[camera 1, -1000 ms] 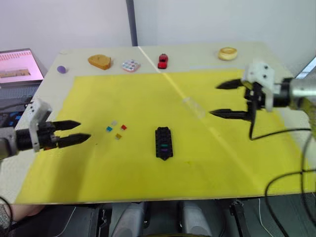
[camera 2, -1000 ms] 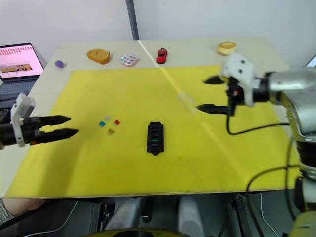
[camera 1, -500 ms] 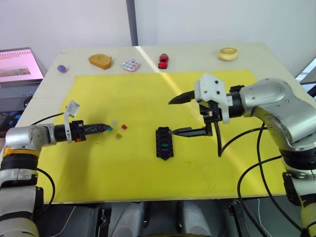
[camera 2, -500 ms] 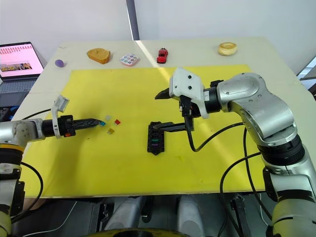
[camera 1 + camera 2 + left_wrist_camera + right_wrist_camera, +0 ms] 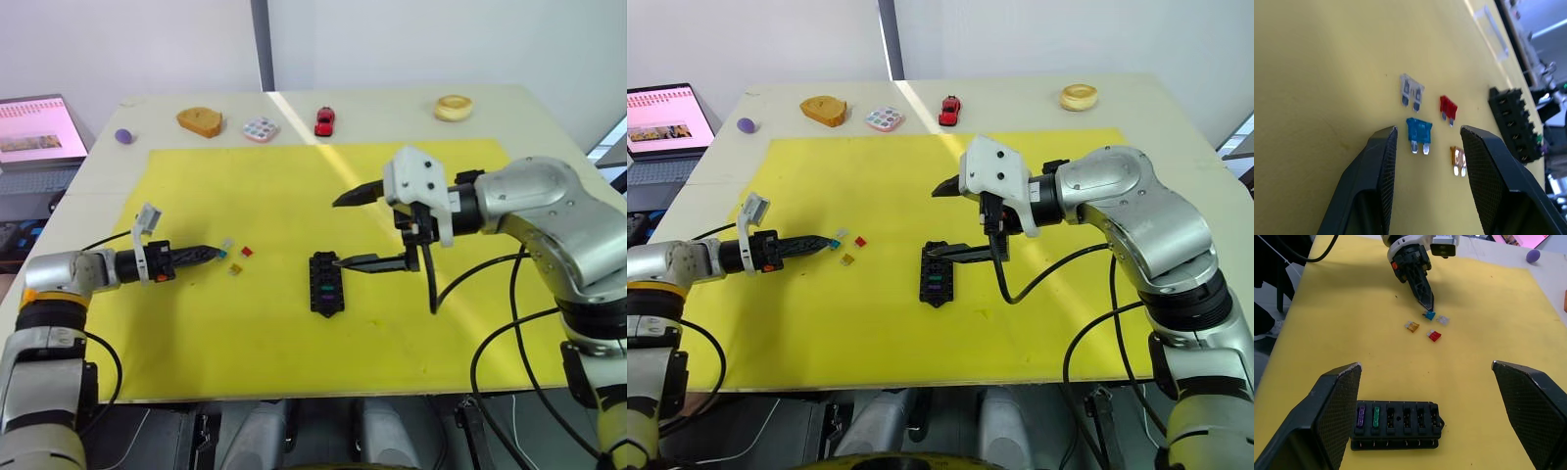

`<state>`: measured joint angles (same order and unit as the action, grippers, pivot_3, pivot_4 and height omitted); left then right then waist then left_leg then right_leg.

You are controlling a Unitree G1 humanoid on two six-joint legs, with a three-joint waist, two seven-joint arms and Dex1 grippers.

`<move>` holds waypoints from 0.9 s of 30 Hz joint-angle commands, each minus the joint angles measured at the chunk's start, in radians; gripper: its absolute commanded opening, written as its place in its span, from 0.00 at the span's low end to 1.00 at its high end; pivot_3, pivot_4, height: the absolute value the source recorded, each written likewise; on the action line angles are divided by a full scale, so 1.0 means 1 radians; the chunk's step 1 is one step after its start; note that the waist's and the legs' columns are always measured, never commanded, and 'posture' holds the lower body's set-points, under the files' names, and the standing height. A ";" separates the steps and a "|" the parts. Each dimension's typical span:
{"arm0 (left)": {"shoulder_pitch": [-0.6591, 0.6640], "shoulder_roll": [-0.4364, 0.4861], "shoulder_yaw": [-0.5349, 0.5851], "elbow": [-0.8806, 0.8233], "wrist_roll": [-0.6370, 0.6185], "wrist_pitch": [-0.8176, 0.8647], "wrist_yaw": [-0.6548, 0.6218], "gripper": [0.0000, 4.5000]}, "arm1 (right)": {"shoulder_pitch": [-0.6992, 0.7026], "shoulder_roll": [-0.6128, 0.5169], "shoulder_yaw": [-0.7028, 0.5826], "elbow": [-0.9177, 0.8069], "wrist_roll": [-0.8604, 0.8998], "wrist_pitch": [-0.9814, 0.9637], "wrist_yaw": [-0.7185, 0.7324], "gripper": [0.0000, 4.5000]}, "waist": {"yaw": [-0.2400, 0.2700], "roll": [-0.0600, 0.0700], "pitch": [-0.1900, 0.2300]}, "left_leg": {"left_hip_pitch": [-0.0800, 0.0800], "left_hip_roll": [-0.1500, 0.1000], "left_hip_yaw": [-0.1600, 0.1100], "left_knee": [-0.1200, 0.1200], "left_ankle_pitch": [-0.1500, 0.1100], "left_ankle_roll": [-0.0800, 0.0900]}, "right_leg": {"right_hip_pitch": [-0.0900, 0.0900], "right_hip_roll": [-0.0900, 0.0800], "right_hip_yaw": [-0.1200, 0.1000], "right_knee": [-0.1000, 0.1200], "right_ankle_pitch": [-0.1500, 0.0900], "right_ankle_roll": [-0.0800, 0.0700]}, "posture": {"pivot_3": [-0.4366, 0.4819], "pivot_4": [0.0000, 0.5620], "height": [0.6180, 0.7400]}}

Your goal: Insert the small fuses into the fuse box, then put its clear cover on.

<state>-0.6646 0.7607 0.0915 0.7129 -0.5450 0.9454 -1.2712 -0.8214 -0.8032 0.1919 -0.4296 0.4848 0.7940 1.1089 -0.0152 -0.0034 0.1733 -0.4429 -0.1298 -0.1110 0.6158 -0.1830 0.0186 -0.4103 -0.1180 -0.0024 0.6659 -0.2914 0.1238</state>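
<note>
Four small fuses lie loose on the yellow mat: a blue one (image 5: 1419, 133), a grey one (image 5: 1411, 90), a red one (image 5: 1448, 106) and an amber one (image 5: 1458, 157). My left gripper (image 5: 1427, 131) is open low over the mat, its tips either side of the blue fuse and not closed on it. The black fuse box (image 5: 325, 283) lies mid-mat with a purple fuse (image 5: 1361, 414) and a green fuse (image 5: 1376, 415) in its end slots. My right gripper (image 5: 338, 233) hangs wide open well above the mat, near the box's far end. The clear cover (image 5: 1492, 30) lies further back on the mat.
Along the table's far edge sit a purple ball (image 5: 122, 136), a bread-shaped piece (image 5: 199, 121), a pastel tile (image 5: 260, 129), a red toy car (image 5: 323, 121) and a tan ring (image 5: 453, 106). A laptop (image 5: 34, 132) stands off the table's left side.
Over the last second my left gripper reached in to the loose fuses and my right gripper swung from the far right towards the fuse box. Both have hardly moved in the last half second.
</note>
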 commanded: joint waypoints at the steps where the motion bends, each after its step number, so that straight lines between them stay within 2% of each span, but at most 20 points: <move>1: -0.018 0.015 0.050 0.020 -0.013 0.026 0.009 0.48 | -0.009 -0.003 -0.006 -0.025 0.001 -0.006 -0.005 1.00 | -0.001 0.000 0.000 | 0.000 0.000 0.000 0.000 0.000 0.000 | 0.000 0.000 0.000 0.000 0.000 0.000 | 0.48 0.27 1.00; 9: 0.011 0.003 0.016 0.014 0.014 0.028 -0.006 0.48 | -0.016 -0.004 0.003 -0.018 -0.004 -0.006 -0.009 1.00 | -0.001 0.000 0.000 | 0.000 0.000 0.000 0.000 0.000 0.000 | 0.000 0.000 0.000 0.000 0.000 0.000 | 0.48 0.27 1.00; 16: 0.036 -0.046 -0.047 -0.025 0.050 0.008 -0.022 0.48 | -0.023 -0.001 0.007 -0.016 -0.009 -0.001 -0.020 1.00 | 0.004 0.000 0.000 | 0.000 0.000 0.000 0.000 0.000 0.000 | 0.001 0.000 0.000 0.000 0.000 0.000 | 0.48 0.27 1.00; 25: 0.019 -0.064 -0.030 0.021 0.082 -0.008 -0.009 0.48 | -0.017 -0.004 0.009 -0.022 -0.012 0.004 -0.030 1.00 | 0.006 0.000 -0.001 | 0.000 -0.001 0.000 0.001 0.000 0.000 | 0.001 -0.001 0.000 0.000 0.000 0.000 | 0.48 0.27 1.00; 27: 0.017 -0.065 -0.026 0.022 0.081 -0.004 -0.011 0.36 | -0.019 -0.004 0.012 -0.018 -0.015 0.001 -0.031 1.00 | 0.006 0.000 -0.001 | 0.001 -0.001 0.000 0.001 0.000 0.000 | 0.001 -0.001 0.000 0.000 0.000 0.000 | 0.48 0.27 1.00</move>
<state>-0.6631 0.7140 0.0924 0.7176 -0.4834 0.9278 -1.2845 -0.8216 -0.8033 0.2194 -0.4288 0.4745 0.8012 1.0835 -0.0093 -0.0032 0.1723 -0.4423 -0.1305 -0.1113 0.6164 -0.1830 0.0188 -0.4089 -0.1186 -0.0026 0.6659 -0.2914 0.1239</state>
